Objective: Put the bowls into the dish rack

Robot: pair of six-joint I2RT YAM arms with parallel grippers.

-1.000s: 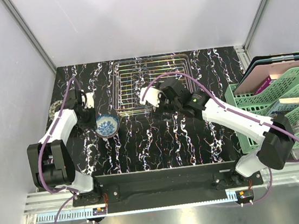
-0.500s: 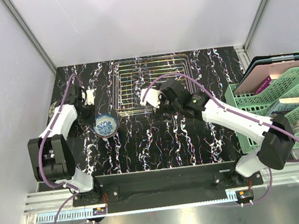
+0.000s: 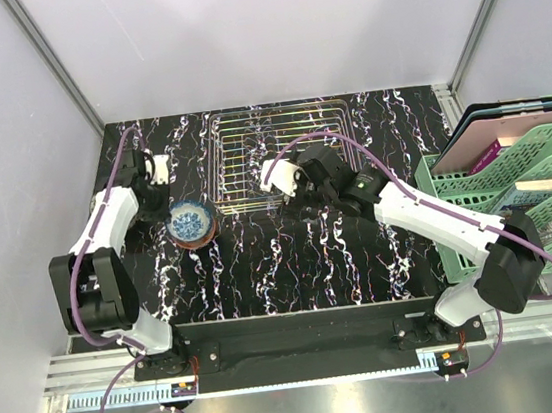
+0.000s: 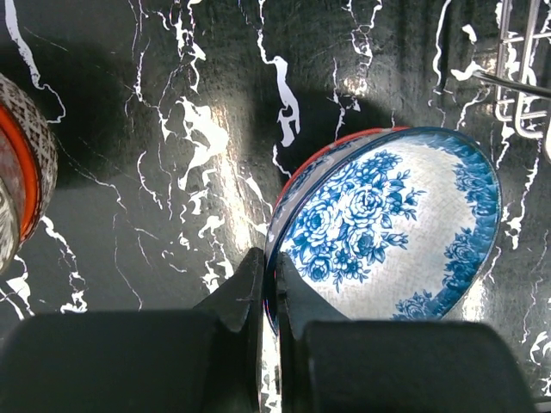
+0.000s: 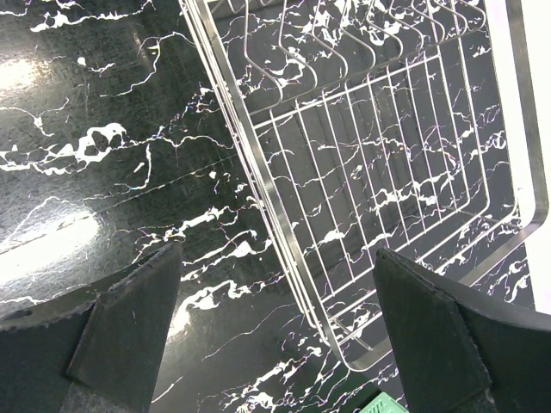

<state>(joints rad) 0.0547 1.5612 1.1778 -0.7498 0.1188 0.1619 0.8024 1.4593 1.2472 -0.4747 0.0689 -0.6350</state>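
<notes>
Shifted and tilted now, the blue-flowered bowl (image 4: pixel 387 224) is clamped by its rim in the left gripper (image 4: pixel 269 258), beside the dish rack (image 3: pixel 248 139), ready for carrying; the right gripper (image 5: pixel 277 258) hangs wide apart, empty.

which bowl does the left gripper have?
The blue floral bowl: its rim is pinched in the left gripper. The orange-rimmed crosshatched bowl sits apart, untouched, at the wrist view's left edge.

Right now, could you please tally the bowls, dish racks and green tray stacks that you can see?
Bowls: 2, a blue floral bowl and a patterned orange-banded bowl
Dish rack: 1
Green tray stack: 1
Total: 4
</notes>
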